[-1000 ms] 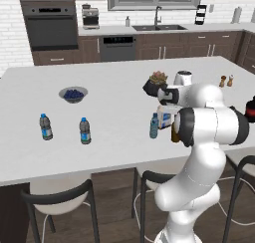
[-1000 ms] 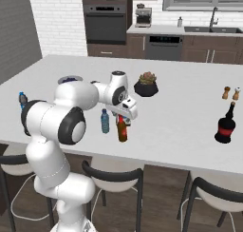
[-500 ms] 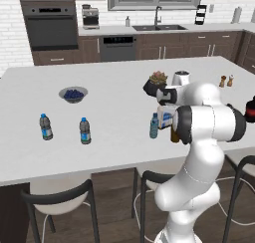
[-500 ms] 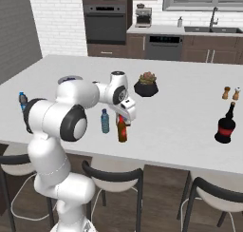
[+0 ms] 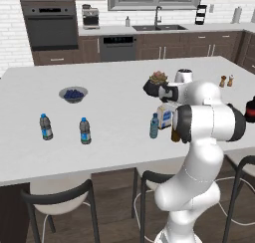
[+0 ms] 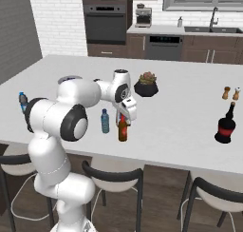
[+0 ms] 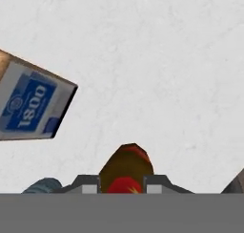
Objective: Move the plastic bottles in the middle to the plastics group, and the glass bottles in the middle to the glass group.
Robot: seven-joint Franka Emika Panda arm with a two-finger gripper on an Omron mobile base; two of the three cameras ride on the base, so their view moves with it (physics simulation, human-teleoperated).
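Note:
The slim amber-brown bottle (image 6: 123, 130) with a red cap (image 7: 125, 185) is upright near the counter's front edge. My gripper (image 6: 124, 116) hangs over its top, closed on it, one fingertip (image 7: 86, 185) on each side of the cap. The squarish clear bottle (image 7: 31, 103) with the white-and-blue label (image 5: 165, 116) stands just behind. Left of both is the light-blue bottle (image 6: 105, 121) (image 5: 154, 126). Two dark-grey water bottles (image 5: 46, 127) (image 5: 85, 131) stand far left. The dark bottle with a red part (image 6: 225, 127) stands far right.
A black plant pot (image 6: 146, 85) sits behind the middle bottles. Salt and pepper shakers (image 6: 231, 93) stand at the back right, and a bowl of blue berries (image 5: 73, 93) at the back left. Stools line the counter's front edge (image 6: 142, 157).
My hand has risen a little with the amber bottle. The other bottles stand where they were.

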